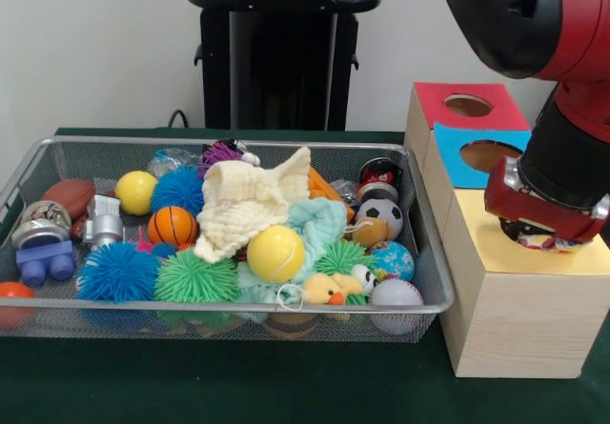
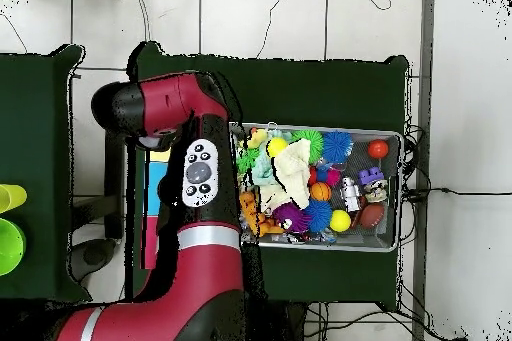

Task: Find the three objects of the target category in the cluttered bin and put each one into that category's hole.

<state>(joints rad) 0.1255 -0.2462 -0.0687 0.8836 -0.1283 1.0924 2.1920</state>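
The silver wire-mesh bin (image 1: 229, 307) lies at the left of the front view, full of toys; it also shows in the overhead view (image 2: 395, 192). My gripper (image 1: 543, 238) hangs low over the yellow top (image 1: 491, 248) of the nearest wooden box and covers its hole. A small white fabric piece with coloured dots (image 1: 541, 244) shows right under the gripper, at the hole. Whether the gripper holds it cannot be seen. No other dotted fabric piece shows in the bin. In the overhead view the arm hides the gripper.
A blue-topped box (image 1: 456, 155) and a red-topped box (image 1: 440, 100) stand behind the yellow one. In the bin lie a cream waffle cloth (image 1: 250, 205), a mint-green cloth (image 1: 319, 222), a yellow ball (image 1: 274, 252), spiky balls and small sport balls.
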